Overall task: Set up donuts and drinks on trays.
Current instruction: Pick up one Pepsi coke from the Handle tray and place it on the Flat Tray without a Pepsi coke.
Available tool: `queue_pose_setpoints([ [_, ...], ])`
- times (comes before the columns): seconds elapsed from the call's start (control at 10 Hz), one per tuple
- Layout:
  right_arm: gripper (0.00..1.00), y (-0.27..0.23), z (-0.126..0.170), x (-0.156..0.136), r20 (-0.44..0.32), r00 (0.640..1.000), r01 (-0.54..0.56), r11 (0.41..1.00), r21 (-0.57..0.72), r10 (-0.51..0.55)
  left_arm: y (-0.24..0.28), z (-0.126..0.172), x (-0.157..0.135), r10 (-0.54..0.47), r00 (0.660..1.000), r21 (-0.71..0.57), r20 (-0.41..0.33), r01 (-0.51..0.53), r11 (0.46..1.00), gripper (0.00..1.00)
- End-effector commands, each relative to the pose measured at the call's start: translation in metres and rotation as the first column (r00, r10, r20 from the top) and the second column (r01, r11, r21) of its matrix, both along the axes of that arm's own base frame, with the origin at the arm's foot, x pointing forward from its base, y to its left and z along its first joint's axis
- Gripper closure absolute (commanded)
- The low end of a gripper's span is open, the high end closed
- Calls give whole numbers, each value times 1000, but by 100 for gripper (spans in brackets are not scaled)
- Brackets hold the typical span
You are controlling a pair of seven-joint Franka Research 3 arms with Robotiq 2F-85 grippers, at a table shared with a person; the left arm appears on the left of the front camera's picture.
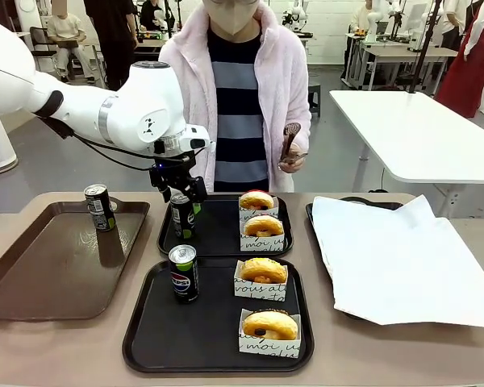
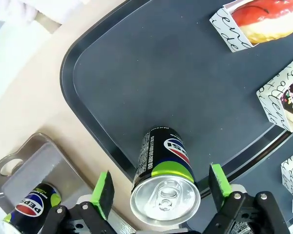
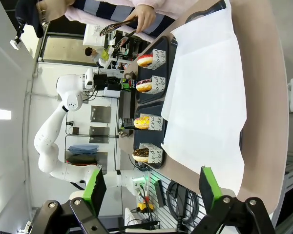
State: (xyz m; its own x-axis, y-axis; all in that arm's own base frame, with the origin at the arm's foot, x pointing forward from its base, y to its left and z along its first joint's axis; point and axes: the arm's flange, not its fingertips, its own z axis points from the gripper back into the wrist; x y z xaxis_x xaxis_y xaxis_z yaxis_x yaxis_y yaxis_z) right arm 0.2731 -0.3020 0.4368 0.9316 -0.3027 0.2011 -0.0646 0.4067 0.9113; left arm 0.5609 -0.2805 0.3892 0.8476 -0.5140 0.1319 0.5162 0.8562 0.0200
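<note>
Black can stands on the far tray between the left pincer's wide-spread, apparently untouching fingers.

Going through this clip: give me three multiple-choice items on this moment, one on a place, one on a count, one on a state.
1. Where is the can between the left gripper's fingers?
A. brown tray
B. far black tray
C. white paper

2. How many donuts sit on the near black tray?
A. two
B. three
C. four

3. The left gripper is:
A. shut on the can
B. open around the can
C. holding a donut

Key: B, the can stands on the far black tray; A, two donuts on the near black tray; B, the left gripper pads stand clear of the can.
</note>
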Motion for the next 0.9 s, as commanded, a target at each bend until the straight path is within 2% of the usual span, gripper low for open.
queue_pose_setpoints([
  [0.0, 0, 0, 1, 0, 13, 1000, -2, 1000, 10, 2, -1, 4, 2, 32, 999, 20, 0, -32, 999, 0],
  [0.2, 0, 0, 1, 0, 13, 1000, -2, 1000, 10, 2, 0, 6, 1, 36, 999, 22, -3, -36, 999, 0],
  [0.3, 0, 0, 1, 0, 13, 1000, -2, 1000, 10, 2, 0, 10, -5, -10, 999, 47, 51, 8, 999, 0],
  [0.4, 0, 0, 1, 0, 13, 1000, -2, 1000, 10, 2, -1, 18, -12, 36, 999, 68, 28, -38, 997, 0],
  [0.6, 0, 0, 1, 0, 13, 1000, -2, 1000, 10, 2, 0, 53, -46, 18, 998, 75, 60, -23, 997, 0],
  [0.8, 0, 0, 1, 0, 13, 1000, -2, 1000, 10, 2, 8, 74, -67, 29, 999, 53, 42, -31, 998, 0],
])
